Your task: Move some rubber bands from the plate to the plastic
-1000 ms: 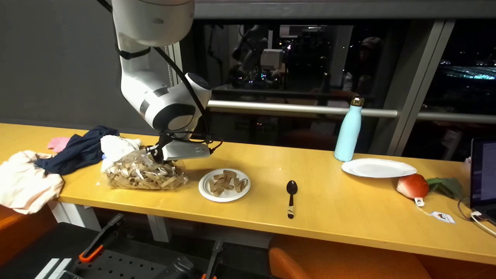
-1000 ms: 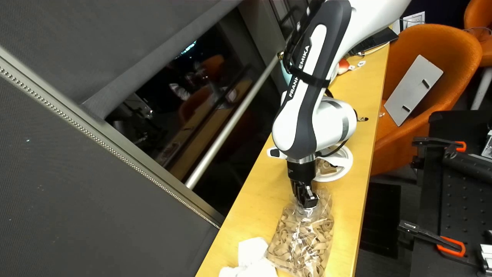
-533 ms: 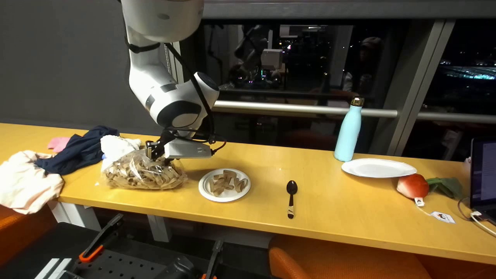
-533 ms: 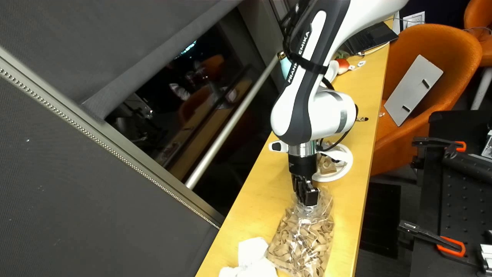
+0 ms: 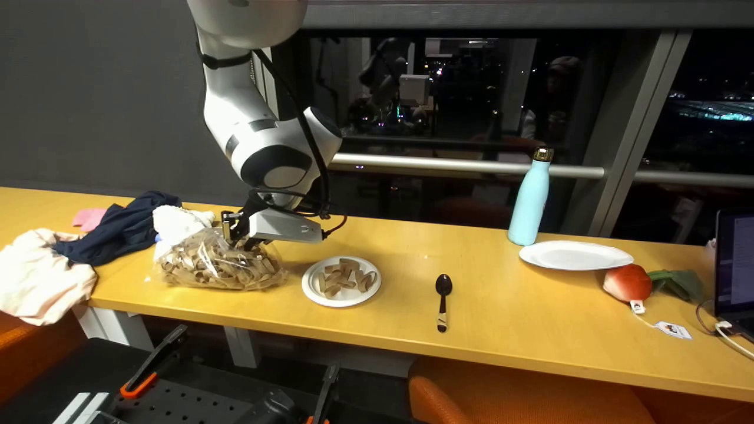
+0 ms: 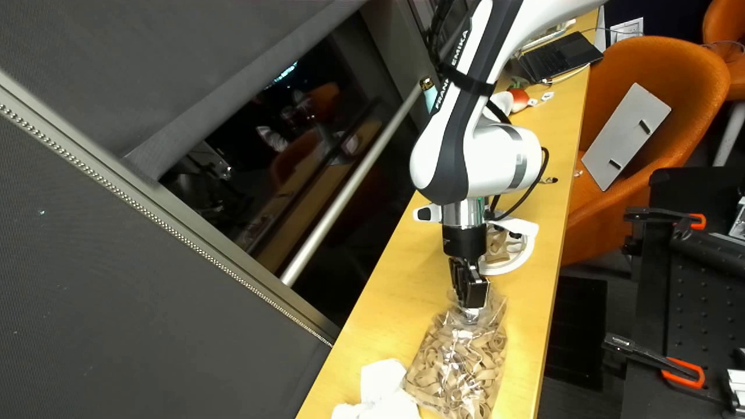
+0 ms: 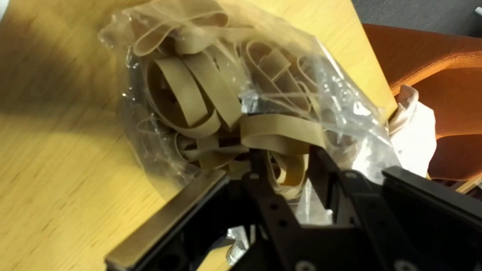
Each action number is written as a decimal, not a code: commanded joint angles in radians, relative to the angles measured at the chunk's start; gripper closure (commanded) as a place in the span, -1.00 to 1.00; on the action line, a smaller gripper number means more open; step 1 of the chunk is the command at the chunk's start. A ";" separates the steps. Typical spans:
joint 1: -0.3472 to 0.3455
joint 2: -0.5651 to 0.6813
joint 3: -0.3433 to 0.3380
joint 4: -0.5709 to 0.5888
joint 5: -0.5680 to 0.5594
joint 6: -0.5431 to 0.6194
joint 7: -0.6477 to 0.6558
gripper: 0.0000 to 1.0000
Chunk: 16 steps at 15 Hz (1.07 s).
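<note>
The plastic bag is clear and full of tan rubber bands. It lies on the table and also shows in an exterior view and in the wrist view. My gripper reaches into the bag's mouth with its fingertips among the bands. In the wrist view the gripper has its fingers apart. A rubber band lies across the tips and hides them, and another loop sits between the fingers. The white plate beside the bag holds several rubber bands.
A black spoon lies right of the plate. A blue bottle, an oval white plate, a red plush vegetable and a laptop stand farther right. Cloths lie left of the bag. The table's front edge is near.
The arm has shifted toward the plate. The gripper has risen slightly, and the bag's mouth has shifted a little with it. The bands on the plate look unchanged.
</note>
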 commanded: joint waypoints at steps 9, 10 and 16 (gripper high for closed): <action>0.113 -0.241 -0.219 -0.124 0.116 -0.138 0.003 -0.59; 0.134 -0.257 -0.253 -0.131 0.116 -0.140 0.002 -0.90; 0.245 -0.341 -0.455 -0.167 0.029 -0.121 0.059 -1.00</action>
